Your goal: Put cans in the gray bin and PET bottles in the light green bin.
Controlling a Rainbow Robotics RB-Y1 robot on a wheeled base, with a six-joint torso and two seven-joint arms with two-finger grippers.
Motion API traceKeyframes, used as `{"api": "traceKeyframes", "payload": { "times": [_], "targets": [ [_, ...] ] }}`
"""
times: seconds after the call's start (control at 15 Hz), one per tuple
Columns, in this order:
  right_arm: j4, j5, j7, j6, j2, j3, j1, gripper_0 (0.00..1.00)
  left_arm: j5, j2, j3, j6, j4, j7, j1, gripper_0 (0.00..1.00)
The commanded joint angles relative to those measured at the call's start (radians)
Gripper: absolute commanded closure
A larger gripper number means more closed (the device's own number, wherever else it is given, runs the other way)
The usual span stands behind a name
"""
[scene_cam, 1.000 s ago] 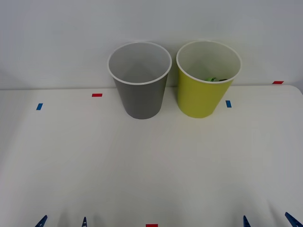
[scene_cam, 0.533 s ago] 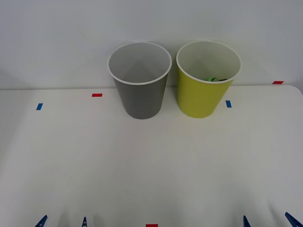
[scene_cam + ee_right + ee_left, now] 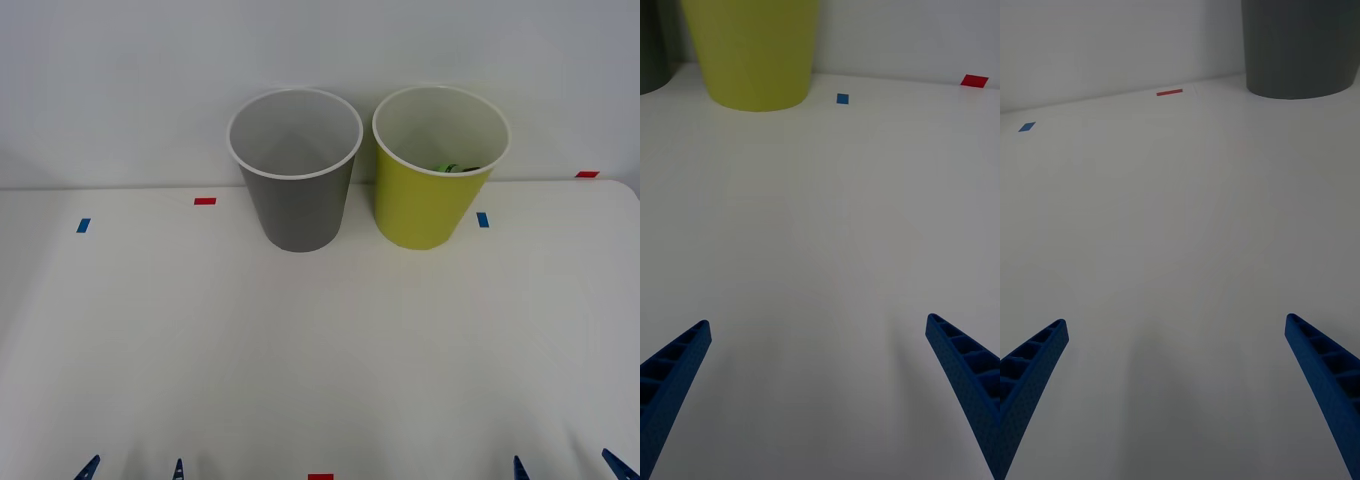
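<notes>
Two round tapered bins stand side by side at the far edge of the white bench (image 3: 320, 350), against the pale wall. On my left is the dark gray bin (image 3: 296, 205) with a white rim and pale inside; just beside it, on my right, is the yellow-green bin (image 3: 425, 205) of the same size, also white-rimmed. The two are close but I cannot tell whether they touch.

Inside the yellow-green bin, low against its right inner wall, a sliver of bright green with a dark part beside it shows over the rim: the small green plastic bottle (image 3: 447, 167). Most of it is hidden by the bin's wall.

The count: two bins, one bottle. On the bench, three red tape marks (image 3: 205, 201) and two blue tape marks (image 3: 83, 225).

My left gripper (image 3: 132, 468) hangs over the near left edge of the bench, jaws spread wide and empty. My right gripper (image 3: 568, 465) hangs over the near right edge, jaws likewise spread wide and holding nothing. From my left wrist the gray bin's base stands well ahead; from my right wrist the yellow-green bin's base does.

Against the pictures from a second and half a second ago, nothing has changed: bins, bottle and both grippers sit exactly where they were.
</notes>
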Motion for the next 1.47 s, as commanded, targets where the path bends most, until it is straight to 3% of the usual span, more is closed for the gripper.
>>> {"api": "traceKeyframes", "payload": {
  "times": [0.07,1.47],
  "targets": [
    [0.0,0.0,0.0,0.0,0.0,0.0,0.0,0.0,0.0,0.0,0.0,0.0,0.0,0.0,0.0,0.0],
    [0.0,0.0,0.0,0.0,0.0,0.0,0.0,0.0,0.0,0.0,0.0,0.0,0.0,0.0,0.0,0.0]
  ]
}}
